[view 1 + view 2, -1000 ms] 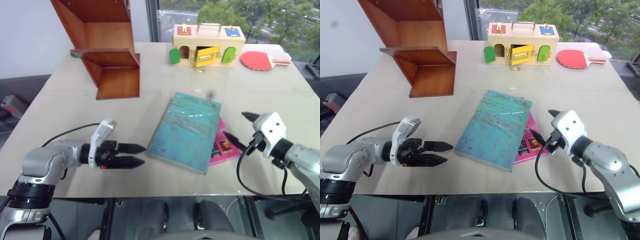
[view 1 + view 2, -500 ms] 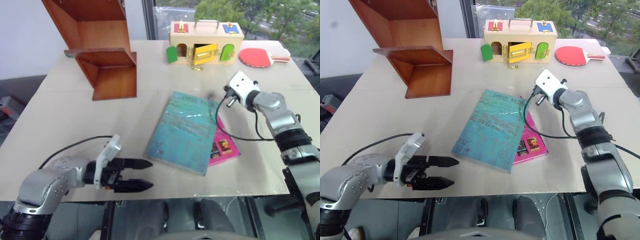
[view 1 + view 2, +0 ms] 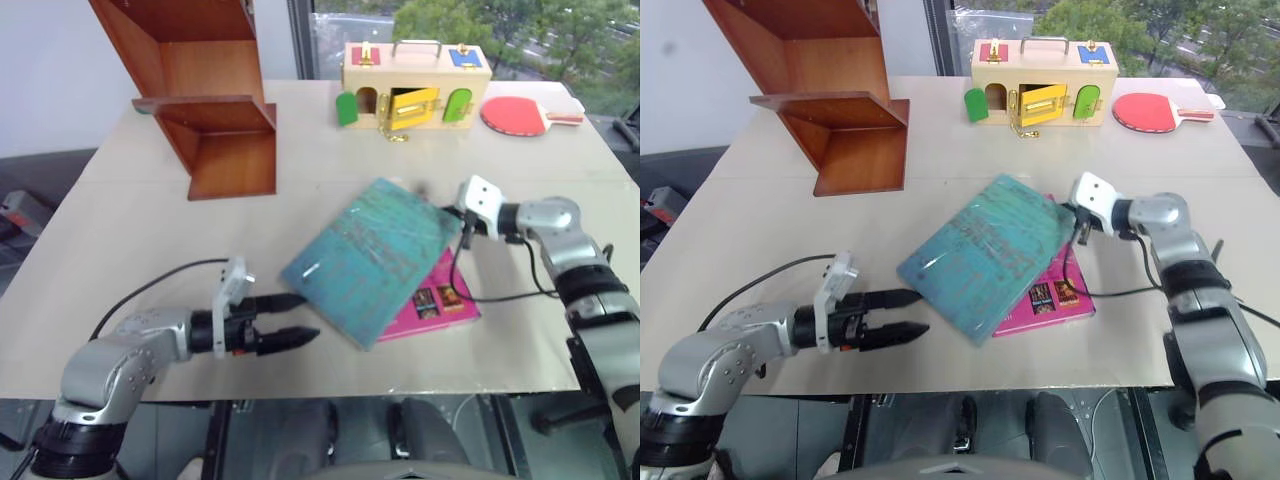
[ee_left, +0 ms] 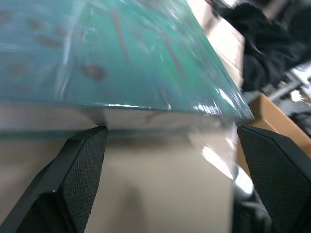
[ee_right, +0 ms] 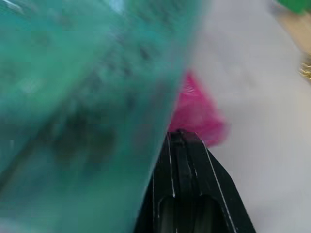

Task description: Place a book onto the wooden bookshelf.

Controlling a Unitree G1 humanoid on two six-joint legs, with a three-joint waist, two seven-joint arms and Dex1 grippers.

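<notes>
The left gripper (image 3: 298,318) gapes wide at the near edge of the one teal book (image 3: 368,257). The right gripper (image 3: 1072,212), fingers pressed together, touches its far corner. One pink book (image 3: 442,296) lies beneath; one bookshelf (image 3: 205,90) stands well apart.

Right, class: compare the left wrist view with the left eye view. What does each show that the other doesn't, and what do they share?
Left wrist view's own: a close look at the blue book's near edge, between two wide-apart black fingers. Left eye view's own: the bookshelf, the box with coloured doors, the red paddle, the pink book, and the right tool at the blue book's far corner. Shared: the blue book, the open left tool and the table.
</notes>
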